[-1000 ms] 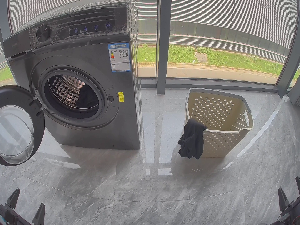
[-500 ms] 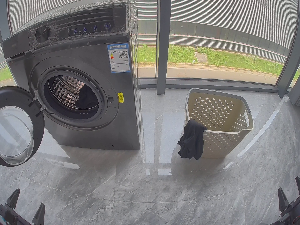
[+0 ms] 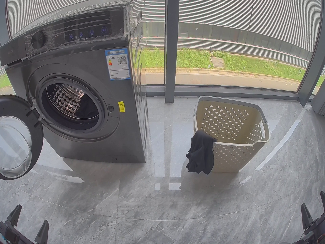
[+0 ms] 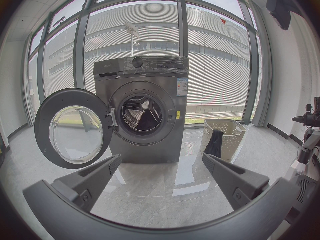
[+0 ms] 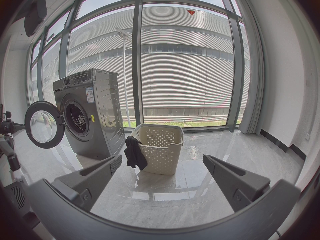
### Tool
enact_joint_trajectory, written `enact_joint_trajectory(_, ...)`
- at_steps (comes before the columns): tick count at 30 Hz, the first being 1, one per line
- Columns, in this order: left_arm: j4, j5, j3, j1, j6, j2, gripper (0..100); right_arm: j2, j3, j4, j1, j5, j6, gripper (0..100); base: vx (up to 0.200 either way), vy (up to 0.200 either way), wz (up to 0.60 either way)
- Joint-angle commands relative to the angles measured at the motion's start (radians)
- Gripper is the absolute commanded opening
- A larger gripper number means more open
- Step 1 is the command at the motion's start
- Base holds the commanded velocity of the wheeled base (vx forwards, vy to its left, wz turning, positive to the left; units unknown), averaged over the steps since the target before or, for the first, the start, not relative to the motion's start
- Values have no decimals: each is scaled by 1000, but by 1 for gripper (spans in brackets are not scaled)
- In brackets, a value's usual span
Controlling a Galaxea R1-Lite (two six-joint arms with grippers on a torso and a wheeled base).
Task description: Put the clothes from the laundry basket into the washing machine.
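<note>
grey floor (image 3: 203,204): open washing machine (image 3: 84,95) at 10 o'clock; black garment (image 3: 200,152) over laundry basket (image 3: 233,157) rim; left gripper (image 4: 160,156), right gripper (image 5: 160,157) spread.

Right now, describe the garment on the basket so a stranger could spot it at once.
Find the grey washing machine with its door open; beside it stands a cream laundry basket. A black garment hangs over the basket's rim on the side facing the machine, the only dark thing against the pale plastic.
</note>
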Motion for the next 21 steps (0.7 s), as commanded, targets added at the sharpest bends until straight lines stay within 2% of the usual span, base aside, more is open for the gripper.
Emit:
enact_joint_trajectory(1, 0, 0, 16, 0, 0, -16, 100, -14, 10, 0, 0, 0, 0, 100, 0, -200, 0)
enact_joint_trajectory(4, 0, 0, 18, 0, 0, -16, 100, -14, 10, 0, 0, 0, 0, 100, 0, -200, 0)
enact_joint_trajectory(19, 0, -1, 16, 0, 0, -16, 100, -14, 10, 0, -1, 0, 0, 100, 0, 0, 0)
enact_joint_trajectory(21, 0, -1, 16, 0, 2, -16, 100, -14, 10, 0, 0, 0, 0, 100, 200, 0, 0)
